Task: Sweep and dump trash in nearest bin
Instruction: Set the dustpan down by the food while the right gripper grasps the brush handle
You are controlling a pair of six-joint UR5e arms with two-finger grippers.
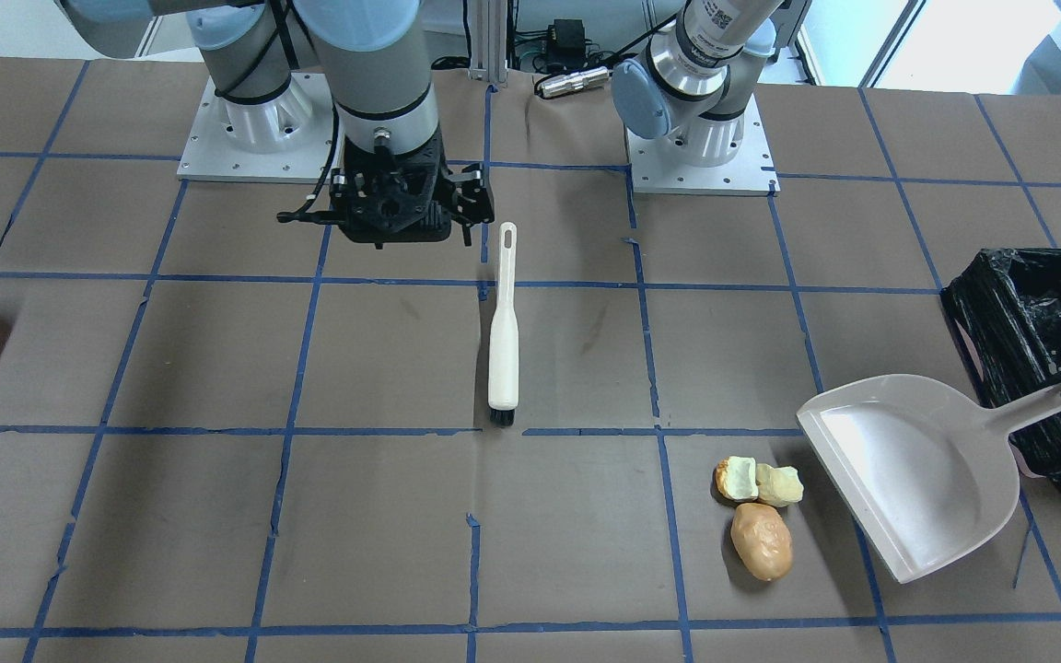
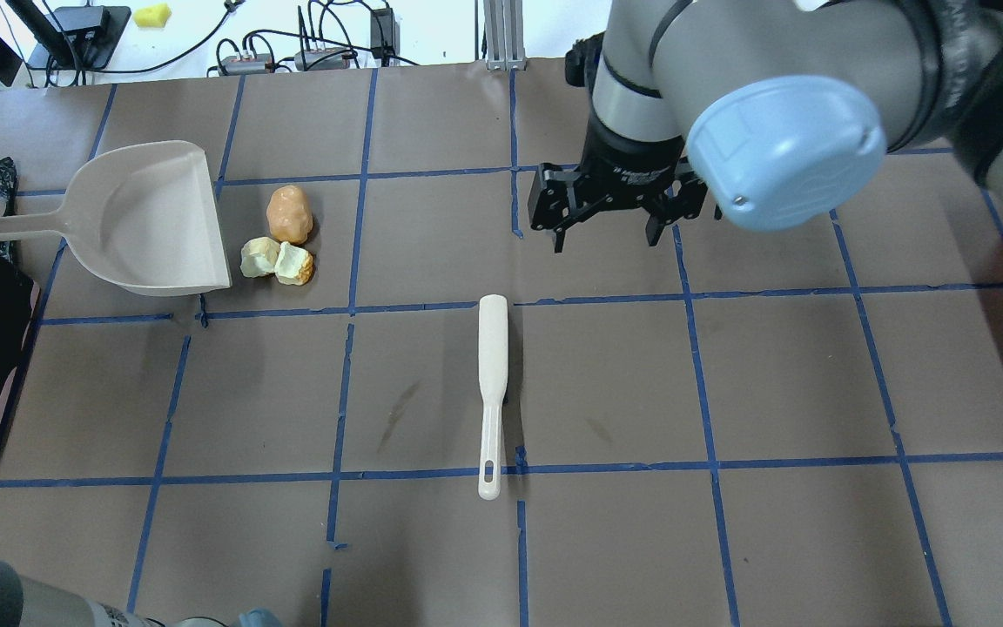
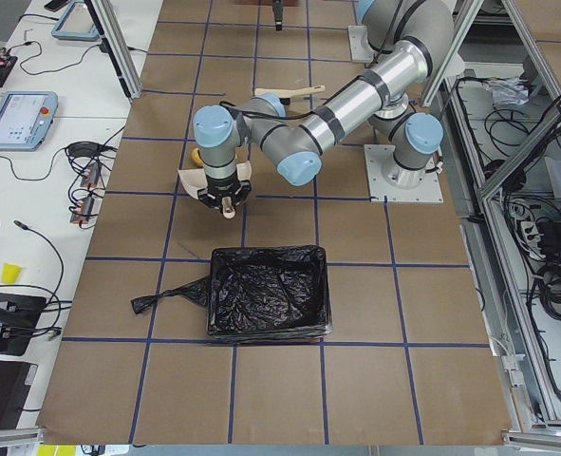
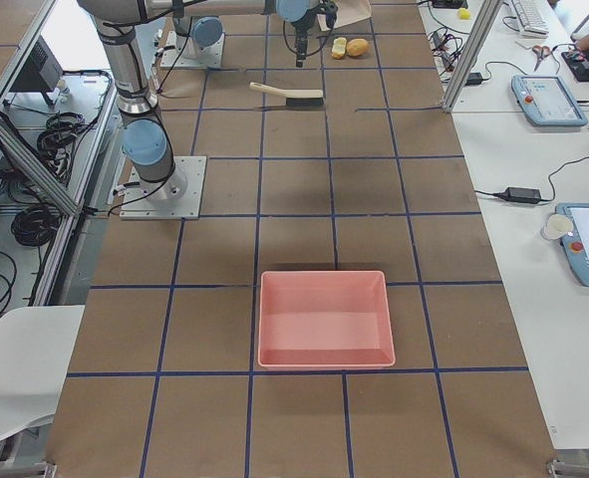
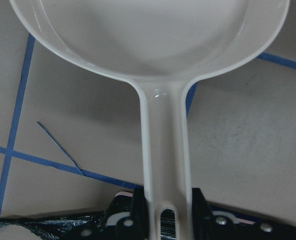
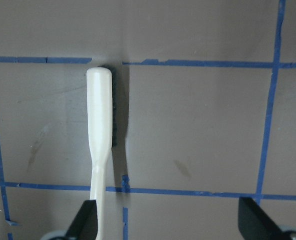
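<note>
The trash lies beside the dustpan's mouth: a tan potato-shaped lump (image 1: 761, 540) (image 2: 289, 214) and two pale yellow-green chunks (image 1: 737, 479) (image 1: 779, 485). The grey dustpan (image 1: 908, 470) (image 2: 149, 218) hangs above the table, its handle pointing at the black-bagged bin (image 1: 1037, 313) (image 3: 266, 290). My left gripper (image 5: 168, 202) (image 3: 223, 199) is shut on the dustpan handle (image 5: 165, 150). A white brush (image 1: 504, 331) (image 2: 492, 366) lies mid-table. My right gripper (image 1: 399, 221) (image 6: 169, 220) hovers open and empty above its handle end, which runs past one finger.
A pink tray (image 4: 324, 319) stands on the table far out on the robot's right. The arm bases (image 1: 259, 138) sit at the robot's edge. Cables and power bricks (image 2: 310, 57) lie along the far edge. Blue tape grids the brown table.
</note>
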